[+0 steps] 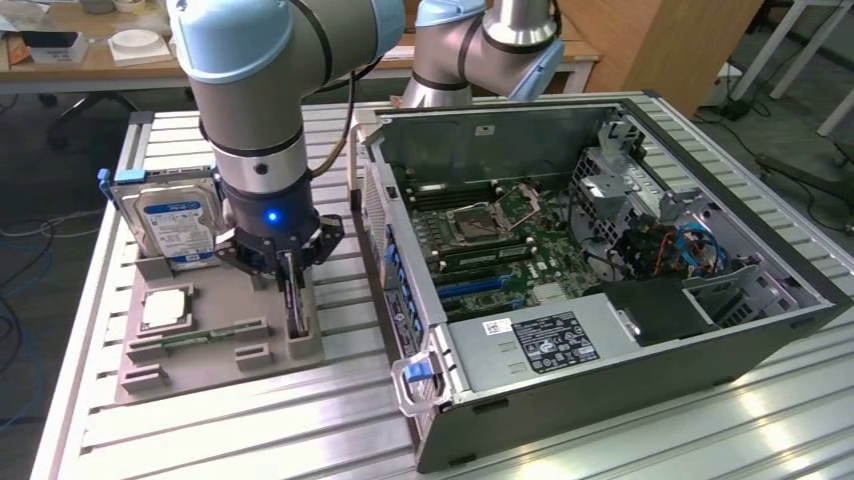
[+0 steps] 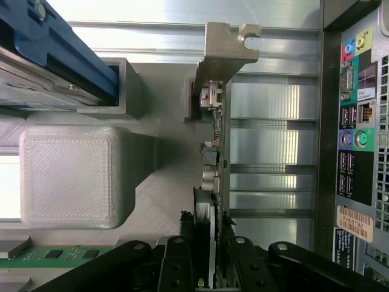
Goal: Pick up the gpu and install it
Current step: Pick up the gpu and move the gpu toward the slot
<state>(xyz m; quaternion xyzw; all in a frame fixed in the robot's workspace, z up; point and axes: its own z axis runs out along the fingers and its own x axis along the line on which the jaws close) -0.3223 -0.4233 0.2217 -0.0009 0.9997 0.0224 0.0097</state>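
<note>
The gpu [image 2: 217, 121] stands on edge in a slot of the grey holder tray [image 2: 158, 201], seen edge-on with its silver bracket [image 2: 228, 45] at the far end. My gripper [image 2: 209, 255] is lowered over the card's near end. Its black fingers [image 2: 182, 255] press against both faces, shut on the card. In the exterior view the gripper [image 1: 291, 290] hangs straight down over the gpu [image 1: 296, 318] at the right side of the tray [image 1: 214, 365]. The card still rests in its slot.
An open computer case [image 1: 601, 250] lies to the exterior view's right of the tray, motherboard [image 1: 521, 240] exposed; its rear ports [image 2: 355, 121] are close beside the card. A hard drive [image 1: 174, 220], a RAM stick [image 1: 200, 337] and a CPU [image 1: 163, 308] sit in the tray.
</note>
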